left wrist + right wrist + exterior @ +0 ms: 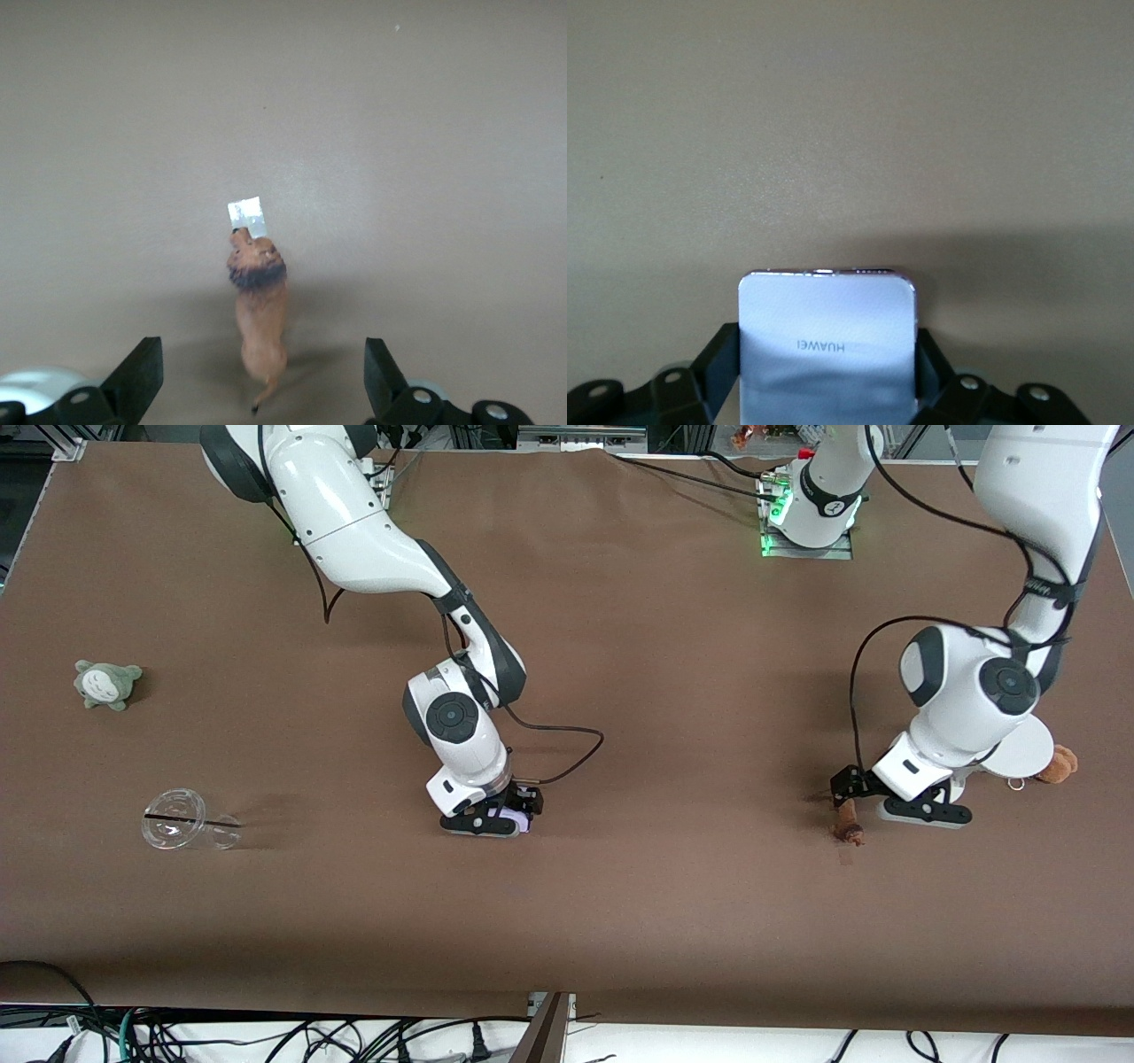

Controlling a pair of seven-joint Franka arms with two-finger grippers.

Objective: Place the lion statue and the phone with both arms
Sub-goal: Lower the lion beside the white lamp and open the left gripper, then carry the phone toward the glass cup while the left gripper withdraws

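The lion statue [260, 314] lies on the brown table [673, 655] toward the left arm's end, mane end pointing away from the left gripper [261, 390]. That gripper is well above it with its fingers [142, 372] spread wide, one on each side, neither touching the figurine. A small silvery square tag [247, 216] sits at the lion's muzzle. In the front view the lion statue [849, 822] shows as a small brown shape just beside the gripper's black fingertips.

The phone [826, 350] is pinched across its width by the right gripper [824, 381], pale face up. In the front view the right gripper [505, 815] is down at the middle of the table, and only a lavender sliver of the phone [518, 815] shows; it seems to rest on or just above the cloth, though I cannot be sure.

A clear plastic cup [186, 821] lies on its side toward the right arm's end, with a dark straw-like line across its mouth. Farther from the front camera than the cup sits a grey-green plush [106, 684]. A white round disc [1023, 751] and a tan plush with a keyring [1054, 765] lie beside the left arm's wrist.

Bare cloth lies between the two grippers and down to the near edge.
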